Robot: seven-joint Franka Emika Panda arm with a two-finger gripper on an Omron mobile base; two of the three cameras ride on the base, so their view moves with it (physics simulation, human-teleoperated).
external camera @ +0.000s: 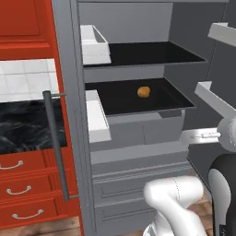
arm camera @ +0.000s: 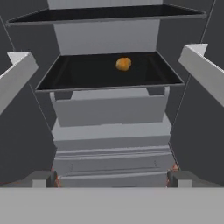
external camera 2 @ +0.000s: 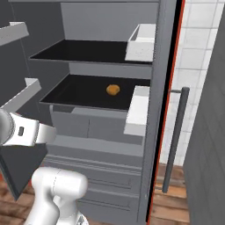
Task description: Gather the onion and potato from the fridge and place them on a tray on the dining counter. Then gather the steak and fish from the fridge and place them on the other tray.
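The grey fridge [external camera: 138,152] stands with both doors open in front of me. One small round orange-brown vegetable [external camera: 144,92] [external camera 2: 113,90] [arm camera: 123,64] lies on the lower black shelf; I cannot tell whether it is the onion or the potato. My gripper [arm camera: 111,179] [external camera: 196,137] [external camera 2: 46,133] hangs open and empty in front of the fridge, below shelf height and well short of the vegetable, pointing at the grey drawers. The upper black shelf [arm camera: 105,14] is bare. The steak, the fish, the tray and the dining counter are out of view.
White door bins [external camera: 94,44] [external camera 2: 138,110] jut from both open doors on either side of the hand. A long grey bar handle [external camera: 55,143] hangs on the left door. Red drawers [external camera: 23,184] under a black marble-look countertop [external camera: 23,124] lie further left.
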